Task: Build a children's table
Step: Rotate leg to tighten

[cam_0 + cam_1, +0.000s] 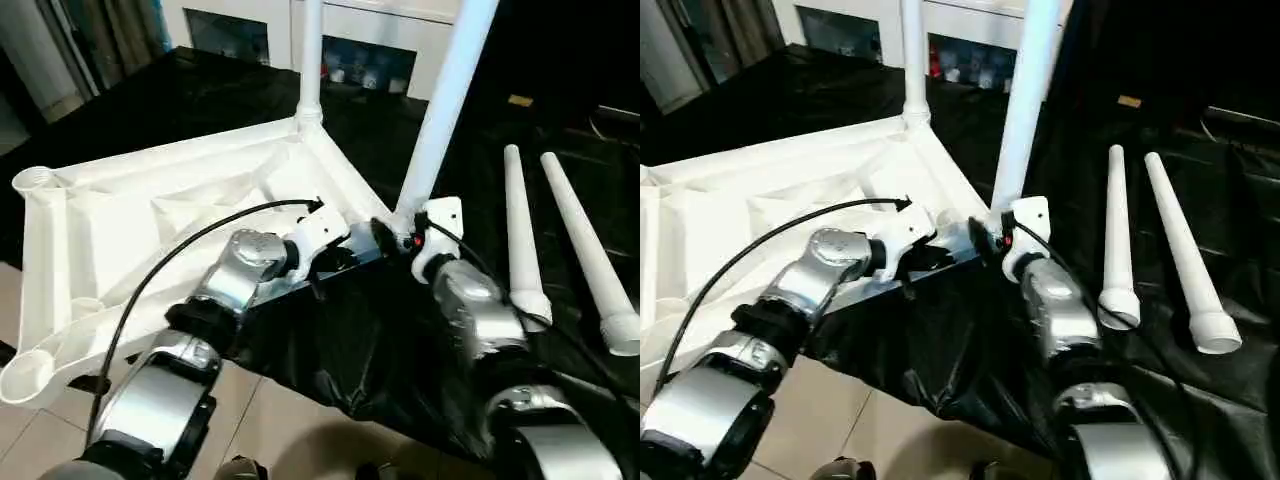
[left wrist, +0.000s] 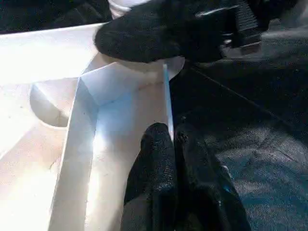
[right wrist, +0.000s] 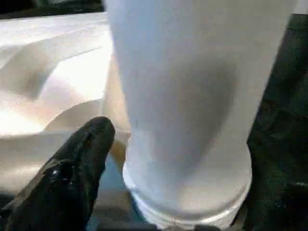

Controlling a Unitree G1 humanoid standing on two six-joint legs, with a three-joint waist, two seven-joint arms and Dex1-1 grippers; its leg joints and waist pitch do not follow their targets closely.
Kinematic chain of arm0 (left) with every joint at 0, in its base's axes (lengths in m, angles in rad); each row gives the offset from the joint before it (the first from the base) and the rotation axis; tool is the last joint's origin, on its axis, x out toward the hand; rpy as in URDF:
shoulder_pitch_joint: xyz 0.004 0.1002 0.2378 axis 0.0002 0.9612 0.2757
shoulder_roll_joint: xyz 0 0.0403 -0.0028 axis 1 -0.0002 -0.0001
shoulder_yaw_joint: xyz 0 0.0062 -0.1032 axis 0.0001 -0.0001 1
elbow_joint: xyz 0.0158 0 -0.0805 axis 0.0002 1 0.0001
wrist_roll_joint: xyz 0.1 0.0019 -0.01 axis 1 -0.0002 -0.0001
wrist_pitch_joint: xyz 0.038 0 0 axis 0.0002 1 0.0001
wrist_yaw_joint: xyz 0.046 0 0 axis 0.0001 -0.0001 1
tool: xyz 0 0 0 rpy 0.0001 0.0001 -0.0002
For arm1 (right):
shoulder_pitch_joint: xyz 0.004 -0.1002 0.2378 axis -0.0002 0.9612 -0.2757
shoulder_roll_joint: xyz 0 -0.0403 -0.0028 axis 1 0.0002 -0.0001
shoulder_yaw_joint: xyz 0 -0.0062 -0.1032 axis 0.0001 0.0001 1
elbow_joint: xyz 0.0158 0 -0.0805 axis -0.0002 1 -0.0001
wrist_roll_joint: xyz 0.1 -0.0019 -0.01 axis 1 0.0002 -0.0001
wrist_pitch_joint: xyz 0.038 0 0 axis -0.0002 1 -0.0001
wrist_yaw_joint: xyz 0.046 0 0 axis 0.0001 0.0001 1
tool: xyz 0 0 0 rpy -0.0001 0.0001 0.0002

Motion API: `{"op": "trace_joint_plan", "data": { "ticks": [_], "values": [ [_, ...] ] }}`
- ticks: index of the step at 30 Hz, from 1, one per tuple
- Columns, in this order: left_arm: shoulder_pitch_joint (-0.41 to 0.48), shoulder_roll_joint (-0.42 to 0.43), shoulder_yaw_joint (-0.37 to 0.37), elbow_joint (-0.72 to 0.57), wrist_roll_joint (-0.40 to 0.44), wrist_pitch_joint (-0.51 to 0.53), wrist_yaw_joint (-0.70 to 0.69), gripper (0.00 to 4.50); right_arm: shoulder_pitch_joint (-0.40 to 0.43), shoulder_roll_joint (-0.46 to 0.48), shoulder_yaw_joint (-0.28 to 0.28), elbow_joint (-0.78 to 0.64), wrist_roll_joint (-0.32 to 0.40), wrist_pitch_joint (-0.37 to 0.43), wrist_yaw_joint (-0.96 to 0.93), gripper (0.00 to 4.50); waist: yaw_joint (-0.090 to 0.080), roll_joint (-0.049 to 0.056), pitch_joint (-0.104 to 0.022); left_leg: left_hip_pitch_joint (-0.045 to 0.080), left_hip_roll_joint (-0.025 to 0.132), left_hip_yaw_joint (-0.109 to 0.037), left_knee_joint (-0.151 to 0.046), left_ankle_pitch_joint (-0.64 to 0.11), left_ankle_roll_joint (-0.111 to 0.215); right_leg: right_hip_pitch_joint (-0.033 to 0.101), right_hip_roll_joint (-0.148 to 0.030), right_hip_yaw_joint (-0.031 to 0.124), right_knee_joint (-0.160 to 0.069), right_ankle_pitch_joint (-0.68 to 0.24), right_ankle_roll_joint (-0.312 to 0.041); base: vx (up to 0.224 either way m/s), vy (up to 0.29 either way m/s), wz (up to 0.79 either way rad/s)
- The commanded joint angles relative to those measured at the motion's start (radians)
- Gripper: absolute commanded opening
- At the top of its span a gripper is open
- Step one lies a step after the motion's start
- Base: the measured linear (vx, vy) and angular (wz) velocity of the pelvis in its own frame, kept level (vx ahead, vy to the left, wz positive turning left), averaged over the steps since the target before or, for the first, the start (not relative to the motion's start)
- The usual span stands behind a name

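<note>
White plastic tabletop point(image 1: 150, 215) lies underside up on a black sheet point(image 1: 360, 340), overhanging its near edge. At the top's near rim, the left gripper point(image 2: 172, 137) is pinched closed on the thin wall. Just beside it, the right gripper point(image 1: 392, 238) spreads its jaws around the base of a leaning leg point(image 1: 445, 105) in the corner socket. Farther off, a second leg point(image 1: 311, 55) stands upright in the far corner; two loose legs point(image 1: 560, 240) lie well apart from the top.
</note>
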Motion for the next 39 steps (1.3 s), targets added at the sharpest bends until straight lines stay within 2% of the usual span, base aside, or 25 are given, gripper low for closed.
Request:
{"op": "trace_joint_plan", "data": {
  "ticks": [1, 2, 3, 6, 8, 10, 14, 15, 17, 18, 22, 26, 27, 29, 32, 34, 35, 36, 37, 39],
  "values": [
    [0.032, -0.018, -0.025, -0.004, -0.034, -0.07, -0.055, 0.0, 0.018, 0.01, 0.075, -0.02, -0.001, 0.0, 0.104, 3.9, -0.003, -0.012, -0.068, -0.004, 0.039, -0.018, -0.054, -0.124, 0.107, 0.06, -0.079, 0.062, -0.067, -0.154, -0.213, 0.0, 0.0, 0.0],
    [0.042, 0.018, -0.032, -0.013, -0.041, -0.096, -0.128, 0.0, 0.042, -0.04, 0.108, -0.062, 0.003, -0.004, 0.212, 3.9, -0.003, -0.013, -0.067, -0.005, 0.038, -0.018, -0.053, -0.118, 0.117, 0.061, -0.079, 0.062, -0.066, -0.146, -0.214, 0.0, 0.0, 0.0],
    [0.045, 0.028, -0.033, -0.017, -0.046, -0.104, -0.151, 0.0, 0.05, -0.054, 0.117, -0.076, 0.008, -0.004, 0.248, 3.9, -0.001, -0.013, -0.064, -0.004, 0.039, -0.017, -0.053, -0.126, 0.126, 0.061, -0.08, 0.061, -0.07, -0.162, -0.208, 0.0, 0.0, 0.0],
    [0.052, 0.05, -0.031, -0.035, -0.075, -0.115, -0.231, 0.0, 0.077, -0.105, 0.15, -0.131, 0.03, 0.008, 0.376, 3.9, 0.001, -0.012, -0.062, -0.002, 0.044, -0.017, -0.055, -0.148, 0.119, 0.057, -0.08, 0.061, -0.075, -0.227, -0.201, 0.0, 0.0, 0.0],
    [0.056, 0.061, -0.035, -0.045, -0.083, -0.117, -0.266, 0.0, 0.089, -0.129, 0.165, -0.154, 0.037, 0.015, 0.43, 3.9, 0.004, -0.01, -0.063, 0.0, 0.048, -0.017, -0.056, -0.147, 0.115, 0.056, -0.079, 0.061, -0.071, -0.213, -0.21, 0.0, 0.0, 0.0],
    [0.062, 0.086, -0.05, -0.065, -0.096, -0.127, -0.348, 0.0, 0.121, -0.198, 0.204, -0.225, 0.054, 0.048, 0.585, 3.9, 0.003, -0.011, -0.061, -0.002, 0.048, -0.016, -0.054, -0.153, 0.121, 0.056, -0.076, 0.06, -0.068, -0.188, -0.22, 0.0, 0.0, 0.0],
    [0.063, 0.103, -0.062, -0.073, -0.102, -0.137, -0.407, 0.0, 0.148, -0.262, 0.245, -0.287, 0.066, 0.082, 0.712, 3.9, 0.004, -0.015, -0.06, -0.005, 0.047, -0.016, -0.053, -0.147, 0.131, 0.057, -0.078, 0.06, -0.068, -0.187, -0.22, 0.0, 0.0, 0.0],
    [0.063, 0.103, -0.062, -0.073, -0.102, -0.137, -0.407, 0.0, 0.148, -0.262, 0.245, -0.287, 0.066, 0.082, 0.712, 3.73, 0.006, -0.015, -0.061, -0.003, 0.047, -0.016, -0.052, -0.144, 0.132, 0.056, -0.079, 0.06, -0.068, -0.193, -0.218, 0.0, 0.0, 0.0],
    [0.061, 0.113, -0.07, -0.07, -0.101, -0.154, -0.439, 0.0, 0.158, -0.297, 0.272, -0.315, 0.067, 0.103, 0.779, 3.73, 0.007, -0.017, -0.06, -0.003, 0.047, -0.016, -0.052, -0.144, 0.133, 0.056, -0.078, 0.06, -0.069, -0.199, -0.216, 0.0, 0.0, 0.0],
    [0.061, 0.118, -0.074, -0.07, -0.102, -0.157, -0.452, 0.0, 0.159, -0.307, 0.281, -0.321, 0.068, 0.11, 0.8, 3.55, 0.007, -0.017, -0.058, -0.002, 0.048, -0.016, -0.053, -0.146, 0.133, 0.053, -0.078, 0.06, -0.07, -0.204, -0.217, 0.0, 0.0, 0.0],
    [0.063, 0.122, -0.071, -0.065, -0.101, -0.169, -0.471, 0.0, 0.164, -0.305, 0.28, -0.34, 0.081, 0.136, 0.816, 3.24, 0.006, -0.017, -0.058, -0.002, 0.049, -0.017, -0.054, -0.154, 0.117, 0.052, -0.079, 0.06, -0.072, -0.233, -0.212, 0.0, 0.0, 0.0],
    [0.065, 0.118, -0.063, -0.067, -0.107, -0.16, -0.466, 0.0, 0.172, -0.292, 0.274, -0.351, 0.095, 0.157, 0.806, 2.96, 0.007, -0.018, -0.058, -0.003, 0.049, -0.017, -0.054, -0.144, 0.116, 0.053, -0.08, 0.06, -0.07, -0.215, -0.216, 0.0, 0.0, 0.0],
    [0.063, 0.109, -0.049, -0.069, -0.114, -0.141, -0.441, 0.0, 0.181, -0.26, 0.238, -0.372, 0.139, 0.212, 0.763, 2.94, 0.008, -0.019, -0.058, -0.003, 0.048, -0.017, -0.054, -0.141, 0.117, 0.053, -0.078, 0.06, -0.07, -0.213, -0.214, 0.0, 0.0, 0.0],
    [0.061, 0.104, -0.044, -0.066, -0.115, -0.136, -0.427, 0.0, 0.182, -0.246, 0.22, -0.38, 0.153, 0.236, 0.74, 2.82, 0.008, -0.019, -0.057, -0.004, 0.048, -0.018, -0.055, -0.143, 0.114, 0.053, -0.08, 0.059, -0.071, -0.228, -0.209, 0.0, 0.0, 0.0],
    [0.044, 0.084, -0.03, -0.049, -0.101, -0.096, -0.341, 0.0, 0.176, -0.187, 0.165, -0.358, 0.162, 0.242, 0.617, 2.79, 0.003, -0.019, -0.056, -0.002, 0.048, -0.02, -0.059, -0.173, 0.086, 0.05, -0.085, 0.059, -0.079, -0.298, -0.194, 0.0, 0.0, 0.0],
    [0.035, 0.076, -0.028, -0.035, -0.088, -0.08, -0.301, 0.0, 0.168, -0.162, 0.149, -0.332, 0.147, 0.225, 0.552, 2.78, -0.001, -0.019, -0.054, 0.0, 0.046, -0.021, -0.06, -0.186, 0.074, 0.048, -0.085, 0.06, -0.085, -0.339, -0.178, 0.0, 0.0, 0.0],
    [0.018, 0.05, -0.015, -0.006, -0.071, -0.057, -0.207, 0.0, 0.145, -0.113, 0.132, -0.257, 0.088, 0.171, 0.398, 2.78, -0.003, -0.016, -0.054, 0.002, 0.046, -0.022, -0.06, -0.189, 0.064, 0.044, -0.087, 0.062, -0.087, -0.351, -0.176, 0.0, 0.0, 0.0],
    [0.015, 0.043, -0.013, -0.003, -0.069, -0.048, -0.192, 0.0, 0.139, -0.103, 0.129, -0.239, 0.076, 0.163, 0.362, 2.77, -0.01, -0.017, -0.054, -0.001, 0.044, -0.025, -0.062, -0.183, 0.05, 0.046, -0.087, 0.059, -0.086, -0.356, -0.175, 0.0, 0.0, 0.0],
    [0.006, 0.017, -0.006, 0.008, -0.059, -0.024, -0.125, 0.0, 0.112, -0.064, 0.114, -0.172, 0.036, 0.134, 0.228, 2.77, -0.017, -0.016, -0.056, -0.001, 0.043, -0.024, -0.062, -0.167, 0.036, 0.046, -0.084, 0.059, -0.083, -0.341, -0.179, 0.0, 0.0, 0.0],
    [-0.002, -0.016, -0.002, 0.018, -0.051, 0.004, -0.058, 0.0, 0.077, -0.021, 0.094, -0.101, 0.004, 0.108, 0.078, 2.77, -0.023, -0.015, -0.055, 0.006, 0.041, -0.021, -0.06, -0.178, 0.037, 0.043, -0.082, 0.062, -0.085, -0.327, -0.192, 0.0, 0.0, 0.0]
  ]
}}
